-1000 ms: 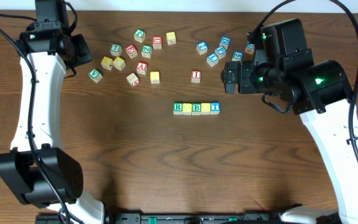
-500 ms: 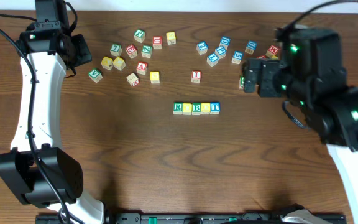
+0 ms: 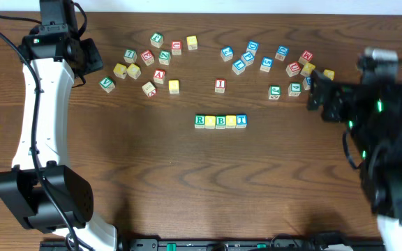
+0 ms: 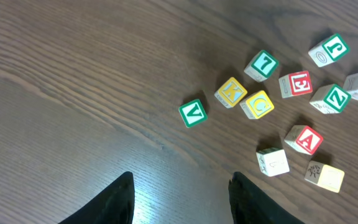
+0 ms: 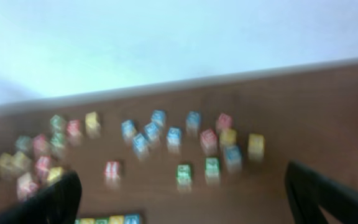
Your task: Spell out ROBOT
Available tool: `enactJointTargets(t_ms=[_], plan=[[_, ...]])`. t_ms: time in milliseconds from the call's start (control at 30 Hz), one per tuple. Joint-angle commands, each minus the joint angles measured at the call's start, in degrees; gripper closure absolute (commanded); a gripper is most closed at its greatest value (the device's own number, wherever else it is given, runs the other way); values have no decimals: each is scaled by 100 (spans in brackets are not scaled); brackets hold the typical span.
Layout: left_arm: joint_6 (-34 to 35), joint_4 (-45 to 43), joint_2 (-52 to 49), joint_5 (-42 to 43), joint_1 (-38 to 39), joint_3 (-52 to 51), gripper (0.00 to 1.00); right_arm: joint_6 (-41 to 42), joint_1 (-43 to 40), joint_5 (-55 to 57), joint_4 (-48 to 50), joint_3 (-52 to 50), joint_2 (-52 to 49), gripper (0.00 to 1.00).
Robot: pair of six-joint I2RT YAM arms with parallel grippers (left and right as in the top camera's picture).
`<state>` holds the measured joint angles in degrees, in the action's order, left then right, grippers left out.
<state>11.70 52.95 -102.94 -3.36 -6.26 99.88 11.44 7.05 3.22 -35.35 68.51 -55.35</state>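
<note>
The ROBOT cubes form one row in the middle of the table: green R, a yellow cube, green B, a second yellow cube and blue T, all touching. My right gripper hovers well to the right of the row, wide open and empty. In the blurred right wrist view the row shows at the bottom edge, between the spread fingers. At the far left my left gripper is open over bare wood, holding nothing.
Loose cubes lie in a cluster at the back left and in another at the back right. A red I cube sits alone behind the row. A green V cube lies just ahead of my left fingers.
My right arm has swung to the right, away from the row and off the back-right cubes, with its gripper still open. The left arm and the row have not moved.
</note>
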Motion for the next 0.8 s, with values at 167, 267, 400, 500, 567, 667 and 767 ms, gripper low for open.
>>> enactJointTargets(t_ms=[167, 267, 400, 500, 567, 667, 767], plan=[[-96, 13, 70, -57, -11, -46, 51, -127, -442, -273, 2041, -3143, 2286, 1], [-96, 13, 70, -57, -11, -46, 51, -131, -439, -251, 2601, -4094, 3036, 1], [-96, 13, 70, -57, -11, -46, 51, -127, -439, -254, 2992, -5056, 3884, 1], [-96, 13, 70, -57, -11, -46, 51, -127, -439, -254, 3045, -5648, 4529, 1], [-96, 13, 70, -57, -11, -46, 51, -127, -439, -254, 3045, -5847, 4760, 1], [-96, 13, 70, -57, -11, -46, 51, -125, -439, -254, 3047, -6087, 5031, 1], [-96, 13, 70, -57, -11, -46, 51, -125, -439, -254, 3045, -6271, 5257, 1]])
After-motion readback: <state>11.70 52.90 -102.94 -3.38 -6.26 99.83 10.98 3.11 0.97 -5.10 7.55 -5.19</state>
